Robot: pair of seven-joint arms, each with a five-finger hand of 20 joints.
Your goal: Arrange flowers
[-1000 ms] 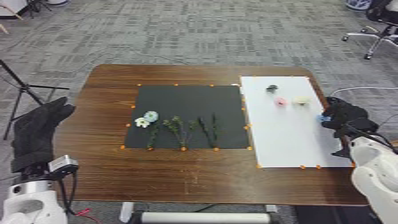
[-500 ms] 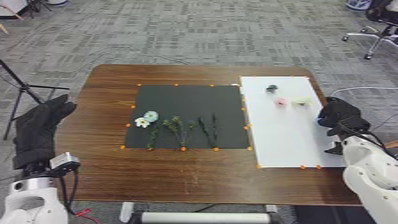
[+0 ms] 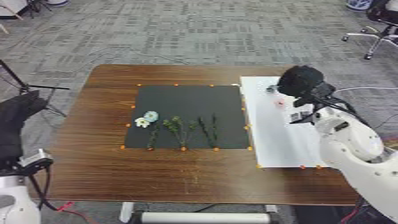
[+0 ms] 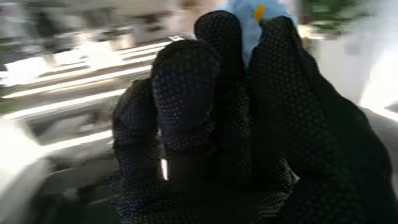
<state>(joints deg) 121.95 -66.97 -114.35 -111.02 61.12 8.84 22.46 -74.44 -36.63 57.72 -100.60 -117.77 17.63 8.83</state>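
Two blooms, one white [image 3: 142,122] and one pale [image 3: 151,116], sit close together at the left of the mat [image 3: 185,96], near the upper end of the leftmost stem [image 3: 153,136]. The right hand [image 3: 304,82] is above the sheet [image 3: 275,145] in the upper right of the head view, and in the right wrist view the blue flower [image 4: 244,9] is pinched between its fingers and thumb.

What counts now is direction: from this hand, the stems lie toward the lower left of the frame, across the line where sheet meets mat. The arm comes up from the lower right with its fingers aimed at the upper left, while the stems run roughly up and down the picture. The wrist will probably have to turn as the hand swings over. The step in hand looks like bringing the blue flower across to a stem top, perhaps on the branched stem [image 3: 182,131] or the dark stems [image 3: 214,131]; which one, I cannot tell.

The left hand [image 3: 16,117], at the left edge with fingers loose and holding nothing, is nearer to the two set blooms, but the load is in the right. A low sweep could nudge the pink flower [image 3: 280,103].
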